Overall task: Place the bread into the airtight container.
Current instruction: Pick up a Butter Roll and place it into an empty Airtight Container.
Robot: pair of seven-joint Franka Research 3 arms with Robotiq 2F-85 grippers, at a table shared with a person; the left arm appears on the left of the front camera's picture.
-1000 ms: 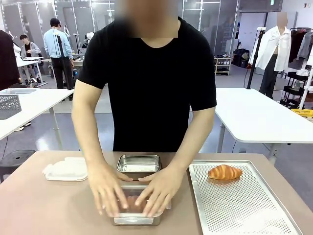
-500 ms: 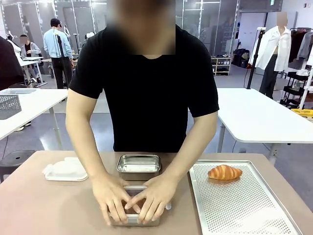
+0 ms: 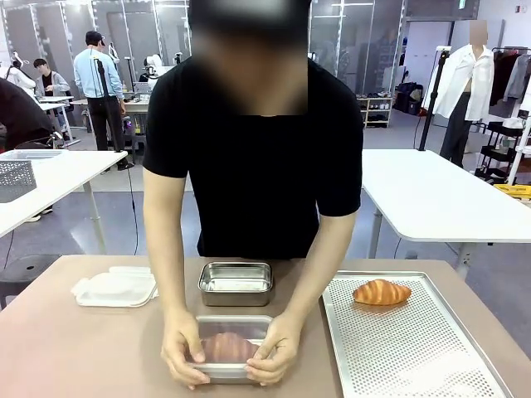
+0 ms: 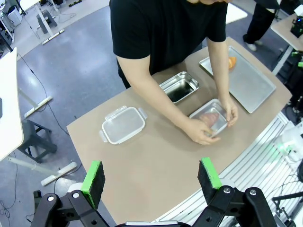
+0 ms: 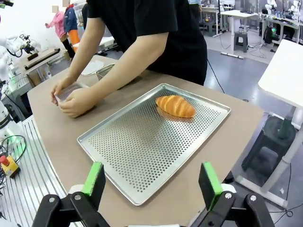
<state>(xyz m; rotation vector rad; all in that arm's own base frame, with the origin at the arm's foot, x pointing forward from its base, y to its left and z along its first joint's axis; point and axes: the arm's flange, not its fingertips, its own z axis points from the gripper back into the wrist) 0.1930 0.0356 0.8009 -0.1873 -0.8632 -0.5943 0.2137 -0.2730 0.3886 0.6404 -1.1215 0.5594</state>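
Hovering left claw (image 4: 150, 177) and right claw (image 5: 151, 182) spread, empty; once hands (image 3: 184, 355) leave the near container (image 3: 235, 320), we pinch the right bread (image 3: 381, 292) gently.

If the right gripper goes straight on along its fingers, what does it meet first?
The right gripper would probably pass over the perforated tray and meet the person's arm or body first; depth is hard to judge.

Both ends of the container (image 3: 236, 320) are covered by hands (image 3: 184, 355), the bread (image 3: 226, 346) inside is dimly seen, the tray (image 3: 415, 356) is cut off below.
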